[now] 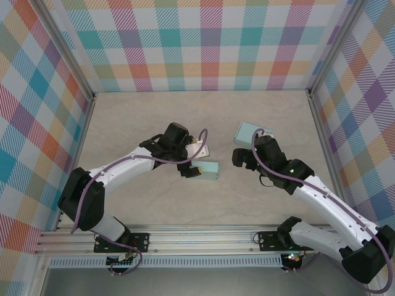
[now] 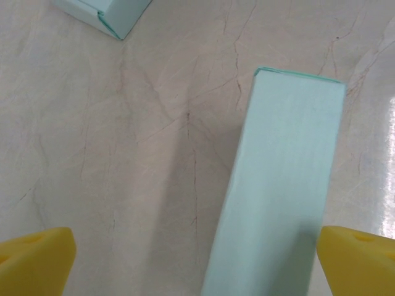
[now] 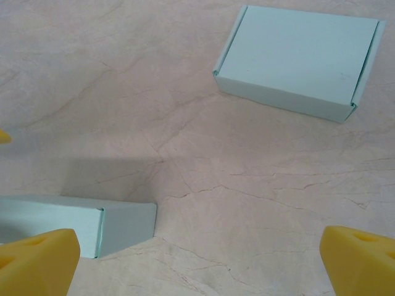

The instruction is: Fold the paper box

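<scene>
Marbled beige table (image 1: 203, 120), plaid walls (image 1: 210, 43)

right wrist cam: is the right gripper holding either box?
No, the right gripper stands wide open above the table, and the far box and near box both lie on it.

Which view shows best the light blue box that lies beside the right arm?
The right wrist view: the box lies whole there, lid closed. The top view has the right arm over part of it; the left wrist view catches one corner.
</scene>
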